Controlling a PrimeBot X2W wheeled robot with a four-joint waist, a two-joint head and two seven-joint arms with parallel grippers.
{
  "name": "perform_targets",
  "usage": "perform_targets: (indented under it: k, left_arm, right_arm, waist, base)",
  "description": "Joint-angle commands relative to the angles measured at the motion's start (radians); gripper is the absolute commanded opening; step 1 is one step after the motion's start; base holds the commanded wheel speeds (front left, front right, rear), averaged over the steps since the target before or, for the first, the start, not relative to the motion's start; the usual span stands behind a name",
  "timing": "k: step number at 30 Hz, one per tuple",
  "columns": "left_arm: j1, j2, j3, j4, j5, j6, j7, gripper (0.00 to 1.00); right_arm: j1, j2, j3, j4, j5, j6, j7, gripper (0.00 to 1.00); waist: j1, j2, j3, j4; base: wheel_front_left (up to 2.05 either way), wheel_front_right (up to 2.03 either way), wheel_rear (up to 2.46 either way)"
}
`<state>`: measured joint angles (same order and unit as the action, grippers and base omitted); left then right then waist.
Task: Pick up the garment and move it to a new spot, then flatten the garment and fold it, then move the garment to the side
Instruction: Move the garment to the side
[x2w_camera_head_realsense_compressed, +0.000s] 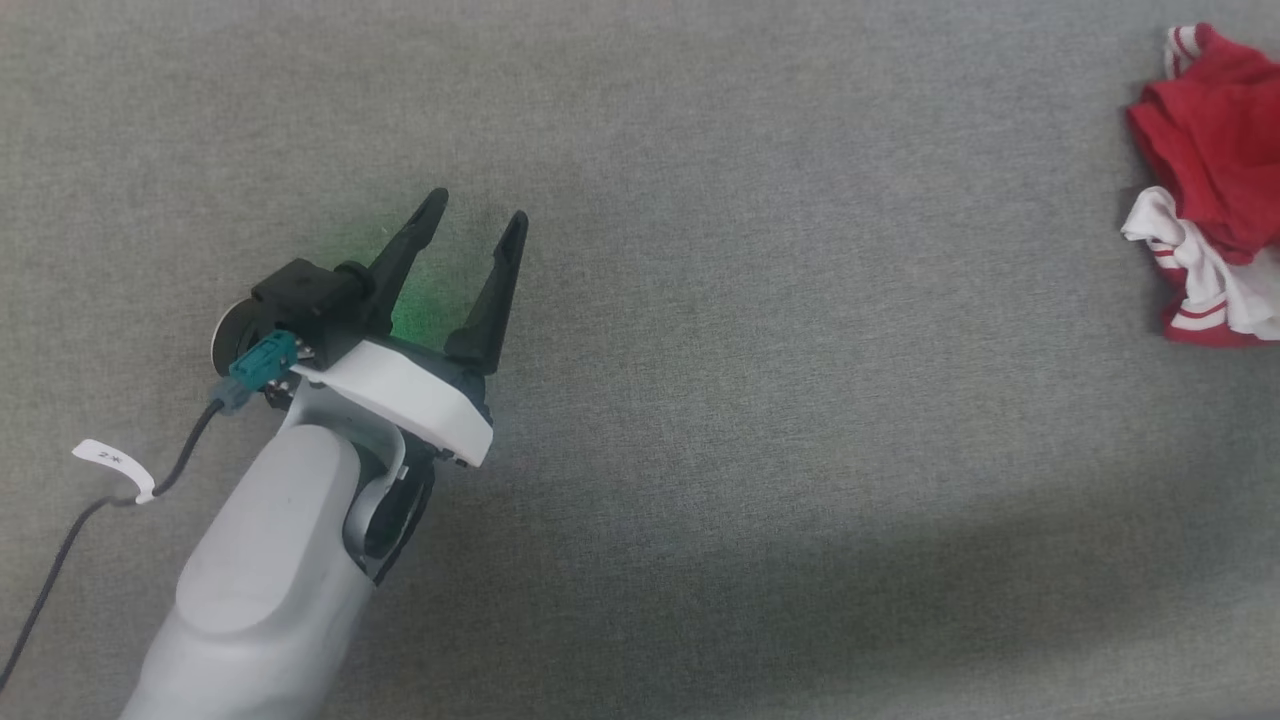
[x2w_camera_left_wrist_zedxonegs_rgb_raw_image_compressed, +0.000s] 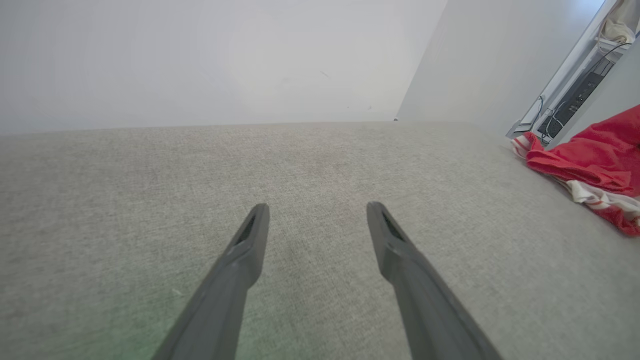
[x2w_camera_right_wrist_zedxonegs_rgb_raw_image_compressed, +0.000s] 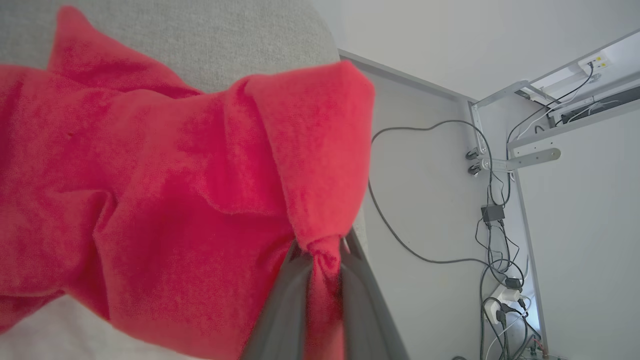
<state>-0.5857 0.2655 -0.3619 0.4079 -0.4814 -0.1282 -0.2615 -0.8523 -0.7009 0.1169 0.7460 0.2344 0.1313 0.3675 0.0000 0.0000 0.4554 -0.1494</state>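
Right wrist view shows the right gripper (x2w_camera_right_wrist_zedxonegs_rgb_raw_image_compressed: 322, 252) clenched on the red garment (x2w_camera_right_wrist_zedxonegs_rgb_raw_image_compressed: 175, 200) at the right edge of the grey counter (x2w_camera_head_realsense_compressed: 700, 300), left gripper (x2w_camera_head_realsense_compressed: 477, 207) spread empty: the move-to-the-side step, I think, with the release next.

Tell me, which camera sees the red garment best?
The right wrist view: the garment looms large and close, pinched in the right tool. The head and left wrist views show it small, cut off at their right edges.
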Motion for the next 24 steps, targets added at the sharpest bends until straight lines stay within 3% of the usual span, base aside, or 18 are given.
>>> perform_targets:
  k: [1, 10, 13, 14, 15, 16, 24]
  left_arm:
    - [-0.017, 0.003, -0.003, 0.001, -0.001, -0.003, -0.004, 1.0]
    - [-0.047, 0.001, -0.025, 0.011, -0.016, -0.003, -0.004, 1.0]
    - [-0.046, 0.002, -0.023, 0.012, -0.018, -0.003, -0.004, 1.0]
    - [-0.046, 0.002, -0.023, 0.012, -0.018, -0.003, -0.004, 1.0]
    - [-0.042, 0.001, -0.02, 0.012, -0.019, -0.003, -0.004, 1.0]
    - [-0.038, 0.001, -0.016, 0.01, -0.021, -0.003, -0.004, 1.0]
    - [0.009, 0.012, 0.029, 0.001, -0.026, -0.003, -0.004, 1.0]
  right_arm:
    - [-0.013, 0.011, 0.001, 0.018, -0.013, -0.001, -0.011, 0.0]
    - [-0.078, 0.056, -0.018, 0.172, -0.03, -0.001, -0.056, 0.0]
    - [-0.094, 0.062, -0.037, 0.222, -0.046, -0.001, -0.073, 0.45]
    - [-0.094, 0.062, -0.037, 0.222, -0.046, -0.001, -0.073, 0.45]
    - [-0.103, 0.062, -0.045, 0.235, -0.048, -0.001, -0.079, 0.8]
    - [-0.109, 0.061, -0.049, 0.247, -0.056, -0.001, -0.084, 1.0]
    - [-0.138, 0.075, -0.068, 0.285, -0.053, -0.001, -0.147, 1.0]
  waist:
    - [0.0, 0.0, 0.01, 0.002]
    - [0.0, 0.0, 0.029, 0.028]
    - [0.0, 0.0, 0.023, 0.041]
    - [0.0, 0.0, 0.023, 0.041]
    - [0.0, 0.0, 0.019, 0.044]
    - [0.0, 0.0, 0.015, 0.048]
    - [0.0, 0.0, -0.038, 0.064]
  base:
    - [0.0, 0.0, 0.0]
    - [0.0, 0.0, 0.0]
    - [0.0, 0.0, 0.0]
    - [0.0, 0.0, 0.0]
    - [0.0, 0.0, 0.0]
    - [0.0, 0.0, 0.0]
    - [0.0, 0.0, 0.0]
